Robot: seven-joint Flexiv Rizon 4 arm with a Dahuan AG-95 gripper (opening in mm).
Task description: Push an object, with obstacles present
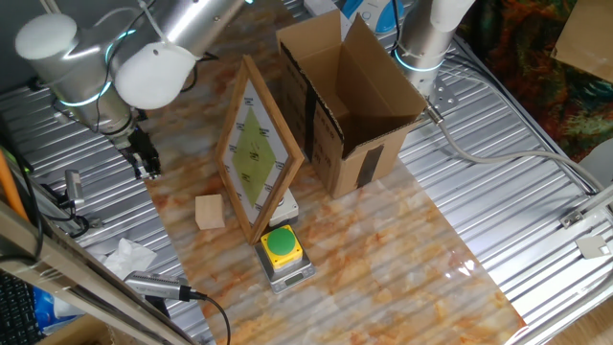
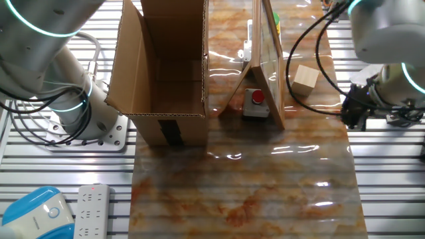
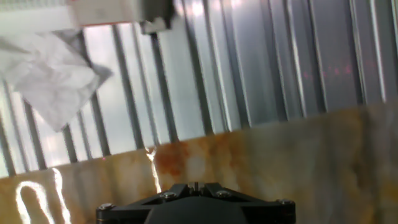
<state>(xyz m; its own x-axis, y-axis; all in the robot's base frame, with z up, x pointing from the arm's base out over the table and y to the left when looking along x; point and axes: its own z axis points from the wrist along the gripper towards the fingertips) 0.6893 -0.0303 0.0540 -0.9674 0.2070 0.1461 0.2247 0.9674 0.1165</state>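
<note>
We start with the biggest thing on the marbled mat [image 1: 402, 259]: the open cardboard box [image 1: 350, 96], banded with black tape, lies at the far end, its mouth gaping upward. Just beside it leans the wooden-framed white board [image 1: 257, 149] with its yellow-green diamond, tilted so its lower edge rests near the yellow push-button [image 1: 282, 247] on its grey base. All three are obstacles.

The small wooden cube [image 1: 210, 212], plain and light tan, sits on the mat just beside the board's lower corner, on the side away from the box; we see it apart from the frame in the other fixed view [image 2: 306, 81].

Our gripper [image 1: 144, 153] hangs at the mat's edge, over the ribbed metal table [image 1: 536, 163], with the cube lying inward from it, toward the board and slightly toward the button. The dark fingers are drawn together: the hand view shows them, the mat's border, the ribbed metal table and crumpled white paper [image 3: 53, 81].

We judge the push has not begun. A straight drive from here would send the cube toward the board, so the line of approach matters.
</note>
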